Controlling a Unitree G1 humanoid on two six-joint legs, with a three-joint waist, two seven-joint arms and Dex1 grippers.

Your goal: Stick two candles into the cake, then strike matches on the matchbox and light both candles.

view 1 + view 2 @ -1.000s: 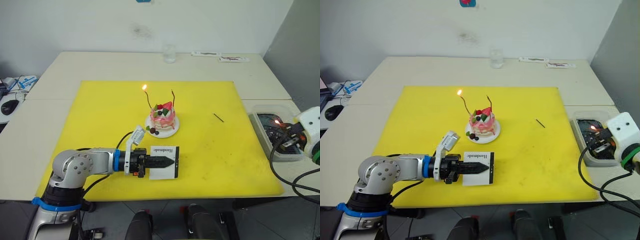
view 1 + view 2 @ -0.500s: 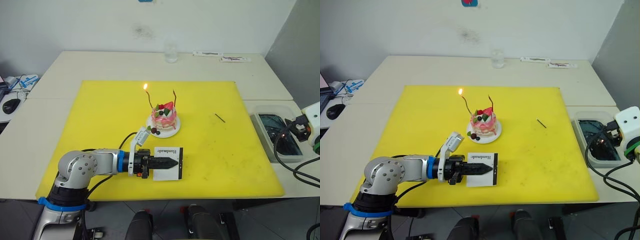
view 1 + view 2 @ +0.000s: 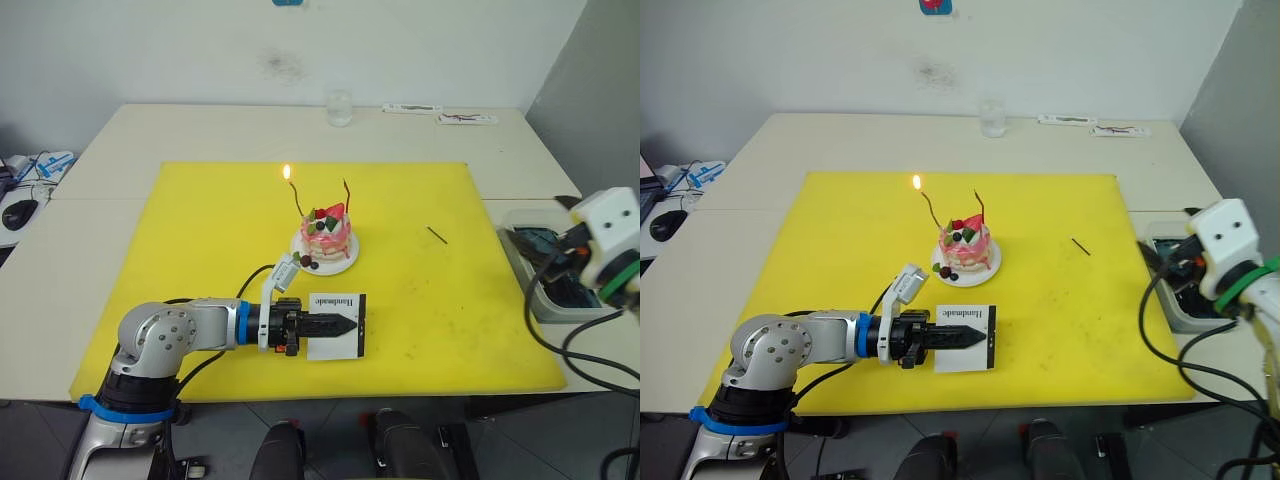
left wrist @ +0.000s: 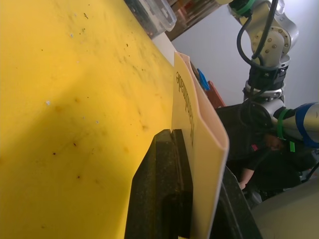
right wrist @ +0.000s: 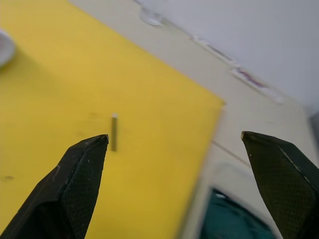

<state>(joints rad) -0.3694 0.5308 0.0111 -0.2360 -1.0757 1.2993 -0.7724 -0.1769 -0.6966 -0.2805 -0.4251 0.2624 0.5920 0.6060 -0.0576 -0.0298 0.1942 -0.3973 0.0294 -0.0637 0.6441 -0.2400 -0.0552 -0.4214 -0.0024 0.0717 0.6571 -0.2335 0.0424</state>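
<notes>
1. Evidently the second candle (image 3: 347, 190) was unlit, so I judged the next step was fetching the spare match (image 5: 113, 132) lying on the yellow mat (image 3: 200, 230), well apart from the cake (image 3: 326, 232).
2. My right end effector (image 5: 174, 144) gaped wide, empty; a low, square approach suited that thin stick.
3. My left end effector (image 3: 340, 324) pinched the flat white cardboard matchbox (image 3: 338, 325) on edge; one wiry candle (image 3: 296, 196) burned.

Both head cameras look down from above the near edge at the whole yellow mat (image 3: 420, 330). The left wrist camera sits low, almost against the matchbox (image 4: 199, 144), facing three o'clock. The right wrist camera looks toward ten o'clock at a match (image 5: 114, 132).
</notes>
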